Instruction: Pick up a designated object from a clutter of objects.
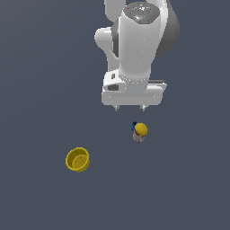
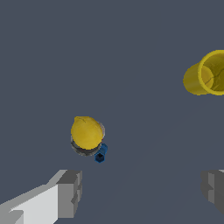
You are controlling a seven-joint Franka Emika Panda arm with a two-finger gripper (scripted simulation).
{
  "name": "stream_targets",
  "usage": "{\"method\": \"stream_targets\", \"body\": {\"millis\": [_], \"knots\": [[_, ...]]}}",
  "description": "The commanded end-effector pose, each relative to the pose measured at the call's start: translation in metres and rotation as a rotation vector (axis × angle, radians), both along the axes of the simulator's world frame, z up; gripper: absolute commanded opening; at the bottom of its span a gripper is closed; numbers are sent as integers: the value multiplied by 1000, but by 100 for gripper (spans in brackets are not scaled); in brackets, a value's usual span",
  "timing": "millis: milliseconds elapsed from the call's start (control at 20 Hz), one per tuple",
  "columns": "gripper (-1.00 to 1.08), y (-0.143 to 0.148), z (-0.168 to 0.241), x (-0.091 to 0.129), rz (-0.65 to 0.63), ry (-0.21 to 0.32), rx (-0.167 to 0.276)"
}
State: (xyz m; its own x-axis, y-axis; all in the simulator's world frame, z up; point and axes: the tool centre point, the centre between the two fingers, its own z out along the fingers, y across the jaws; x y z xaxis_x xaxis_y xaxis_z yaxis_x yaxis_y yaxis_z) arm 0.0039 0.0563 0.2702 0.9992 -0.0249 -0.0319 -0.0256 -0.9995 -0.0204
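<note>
The claw (image 1: 130, 108) hangs released, fingers wide apart and holding nothing. The ball (image 1: 141, 129) lies on the worktop (image 1: 40, 67) at its 5 o'clock in the exterior view, atop a whitish piece (image 1: 139, 138) and touching a blue bit (image 1: 134, 126). The cup (image 1: 77, 159) stands well apart at 8 o'clock.

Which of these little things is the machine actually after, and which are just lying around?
Part of the job:
- yellow ball, the thing to pick up
- gripper, open above the floor

Just lying about:
- yellow cup, off on its own
- blue bit, beside the ball
- whitish piece, against the ball
</note>
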Motion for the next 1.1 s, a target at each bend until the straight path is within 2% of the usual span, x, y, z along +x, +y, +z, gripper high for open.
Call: {"method": "stream_targets", "body": {"millis": [0, 550, 1050], "knots": [[100, 9, -12, 2, -28, -3, -5], [100, 53, -70, 6, -160, -22, -21], [100, 69, -90, 5, -205, -29, -24]]}}
